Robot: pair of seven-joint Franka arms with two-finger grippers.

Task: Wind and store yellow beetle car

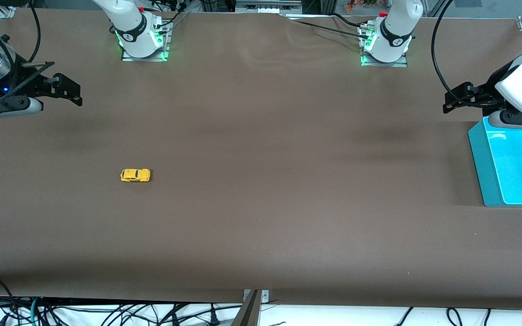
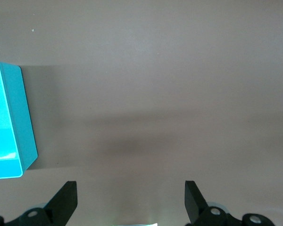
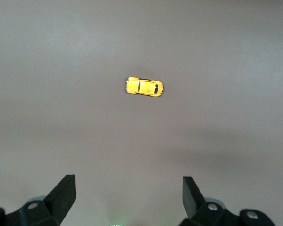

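Yellow beetle car (image 1: 135,175): found on its wheels on the brown table (image 1: 261,217), toward the right arm's end, lying lengthwise along the table, untouched and well apart from both grippers. Seen from above in the right wrist view (image 3: 145,86), with dark windows discernible; wheels and any winding mechanism too small to make out.

Right gripper (image 1: 64,90): held in the air over the table at the right arm's end, nearer the bases than the car. Fingers spread wide with nothing between them, confirmed in the right wrist view (image 3: 125,193), where only the fingertips entered the frame and the rest was cut off at the edge. Arm body partly cut off at the front view's edge.

Left gripper (image 1: 458,97): held in the air at the left arm's end, just beside the turquoise bin (image 1: 483,154). Fingers likewise spread wide and empty in the left wrist view (image 2: 131,195).

Turquoise bin: cut off by the frame in the front view; only one whole side visible in the left wrist view (image 2: 23,117). Visible part of the interior bare; remainder out of frame.
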